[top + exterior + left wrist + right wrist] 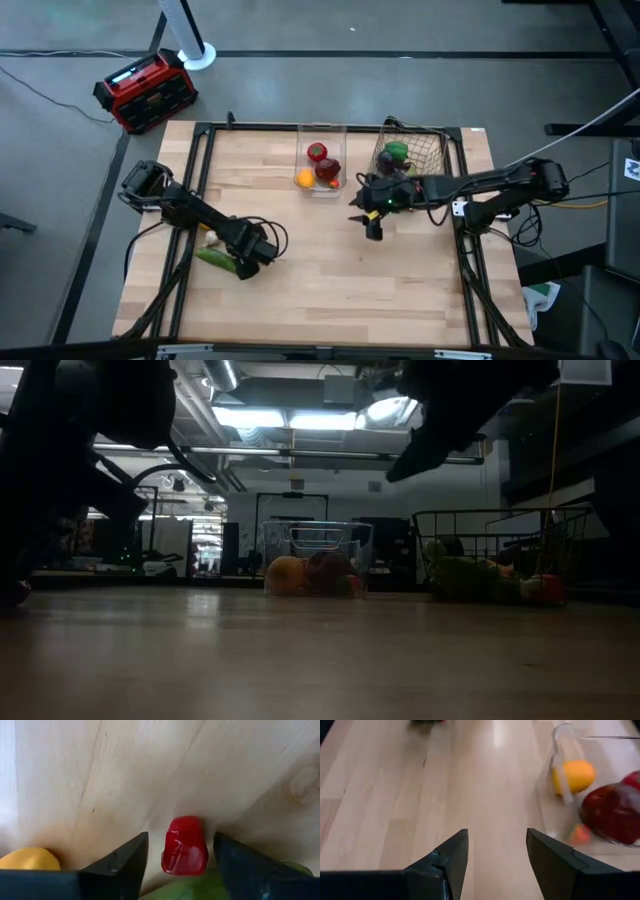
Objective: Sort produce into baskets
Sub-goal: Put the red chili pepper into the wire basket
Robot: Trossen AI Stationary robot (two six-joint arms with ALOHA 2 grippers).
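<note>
My left gripper (243, 265) points down at the near left of the table, open, its fingers on either side of a small red piece of produce (185, 845) without touching it. A green cucumber (215, 258) and a yellow piece (30, 860) lie right beside it on the wood. The clear bin (322, 160) at the far middle holds a red apple (612, 812) and an orange fruit (575, 775). The wire basket (410, 155) to its right holds green produce (397, 152). My right gripper (373, 230) hangs open in front of the baskets, nothing between its fingers (445, 860).
A red-black box (145, 90) stands on the floor beyond the table's far left corner. A dark metal frame (200, 150) runs along the table's edges. Bare wood (330, 290) stretches across the near middle and right of the table.
</note>
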